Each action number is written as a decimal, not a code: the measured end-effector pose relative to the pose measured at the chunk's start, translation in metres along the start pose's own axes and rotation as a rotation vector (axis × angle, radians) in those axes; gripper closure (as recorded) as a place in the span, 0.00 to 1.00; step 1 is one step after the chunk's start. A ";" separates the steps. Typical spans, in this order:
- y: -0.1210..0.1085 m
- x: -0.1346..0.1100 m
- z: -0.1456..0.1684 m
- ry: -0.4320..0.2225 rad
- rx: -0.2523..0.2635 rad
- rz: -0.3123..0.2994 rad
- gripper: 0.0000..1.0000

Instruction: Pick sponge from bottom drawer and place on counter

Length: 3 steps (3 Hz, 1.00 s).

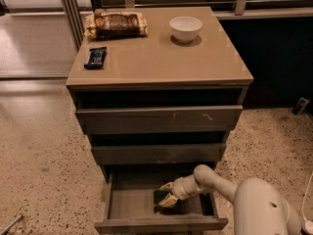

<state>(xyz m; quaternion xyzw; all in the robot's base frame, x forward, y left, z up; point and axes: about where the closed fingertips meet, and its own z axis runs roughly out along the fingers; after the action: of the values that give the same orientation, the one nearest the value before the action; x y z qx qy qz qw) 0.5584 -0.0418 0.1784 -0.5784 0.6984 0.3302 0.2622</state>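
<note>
The bottom drawer (128,205) is pulled open, below the middle and top drawers. The dark green sponge (159,196) lies inside it, right of centre, partly hidden by my fingers. My gripper (166,194) reaches into the drawer from the right, its two tan fingertips spread above and below the sponge's right end. The sponge rests on the drawer floor. The tan counter (161,58) is the cabinet's top.
On the counter stand a white bowl (185,29) at the back right, a brown snack bag (115,24) at the back left and a dark blue snack bar (95,57) near the left edge. Speckled floor surrounds the cabinet. My white arm (254,204) fills the lower right.
</note>
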 end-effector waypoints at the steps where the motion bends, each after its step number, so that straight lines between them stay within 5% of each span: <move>1: 0.010 -0.016 -0.016 -0.020 0.010 -0.007 1.00; 2: 0.024 -0.060 -0.069 -0.034 0.057 -0.002 1.00; 3: 0.055 -0.111 -0.117 0.000 0.052 0.028 1.00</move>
<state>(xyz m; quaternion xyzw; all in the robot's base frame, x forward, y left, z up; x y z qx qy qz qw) 0.5277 -0.0547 0.3452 -0.5617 0.7145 0.3157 0.2725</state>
